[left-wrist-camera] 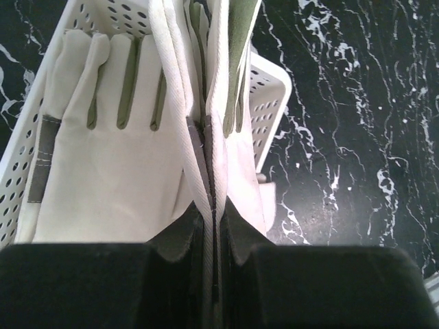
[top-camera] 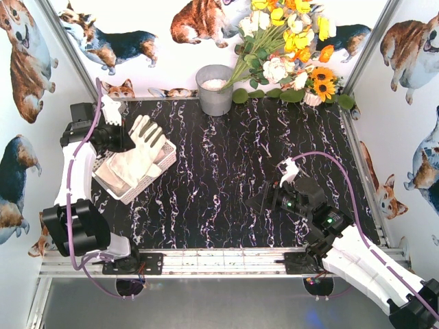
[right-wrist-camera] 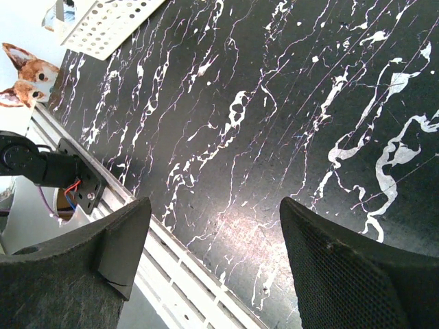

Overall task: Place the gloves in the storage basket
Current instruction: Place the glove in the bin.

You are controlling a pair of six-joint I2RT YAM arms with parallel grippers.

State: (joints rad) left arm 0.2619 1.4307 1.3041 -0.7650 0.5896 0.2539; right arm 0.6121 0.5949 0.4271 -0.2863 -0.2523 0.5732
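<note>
Table (top-camera: 260, 171): black marbled top, lying beneath both grippers.
Storage basket (left-wrist-camera: 269, 96): white, with perforated walls, directly below and ahead of the left gripper (left-wrist-camera: 211, 233); well apart from the right gripper (right-wrist-camera: 214, 212), far off to its side.
Glove in basket (left-wrist-camera: 103, 171): lies flat on the basket floor, just to the left of the left gripper's fingers, with its fingers pointing away from the gripper.
Held glove (left-wrist-camera: 212, 82): pinched at the side edge of the palm, with the body stretching away from the fingertips over the basket's right wall; part of it seems to reach past the rim.
Left gripper: clenched on the side edge of the held glove's palm, the fabric squeezed edge-on between the pads.
Right gripper: released and holding nothing, parked low over the table with only marble between its fingers.
Step in hand: placing, I judge, with the glove carried over the basket but not yet let go.
Next move: likely lower and shift toward the glove already inside, so the held one falls within the walls, then let go.
</note>
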